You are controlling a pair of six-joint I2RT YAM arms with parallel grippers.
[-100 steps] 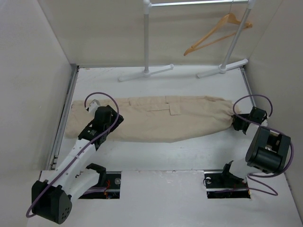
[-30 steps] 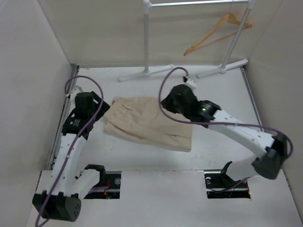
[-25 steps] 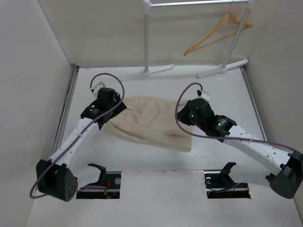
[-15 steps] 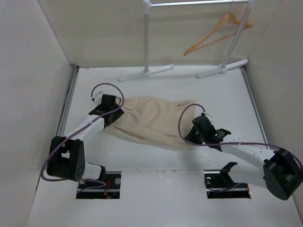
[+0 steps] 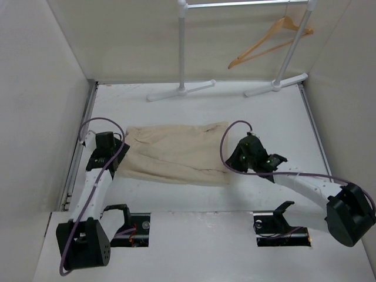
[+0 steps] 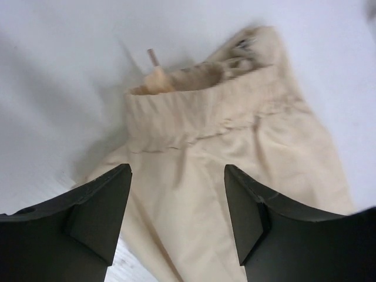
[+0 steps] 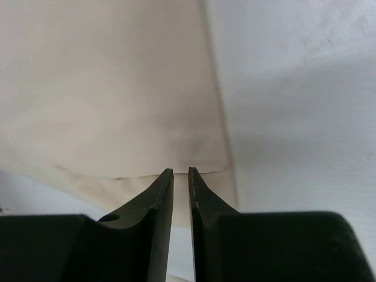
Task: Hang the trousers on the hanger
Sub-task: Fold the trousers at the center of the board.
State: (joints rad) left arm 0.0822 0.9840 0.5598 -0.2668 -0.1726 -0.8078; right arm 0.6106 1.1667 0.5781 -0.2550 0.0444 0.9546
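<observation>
The beige trousers [image 5: 176, 153] lie folded in half on the white table. The tan wooden hanger [image 5: 270, 41] hangs from the rack at the back right, far from both arms. My left gripper [image 5: 115, 154] is open at the left end of the cloth. In the left wrist view it [image 6: 176, 170] spans the cloth just below the gathered waistband [image 6: 205, 111]. My right gripper [image 5: 232, 160] is at the right edge of the fold. In the right wrist view it [image 7: 180, 170] is shut to a thin gap with nothing seen in it, over the edge of the trousers [image 7: 106, 88].
A white metal clothes rack [image 5: 182, 47] stands at the back with two feet [image 5: 181, 91] on the table. Side walls close in left and right. The table [image 5: 264, 117] is bare to the right of the trousers.
The trousers lay stretched out full length; the right gripper carried the leg end over to the left. They now lie folded. The left gripper moved left to the waistband end.
</observation>
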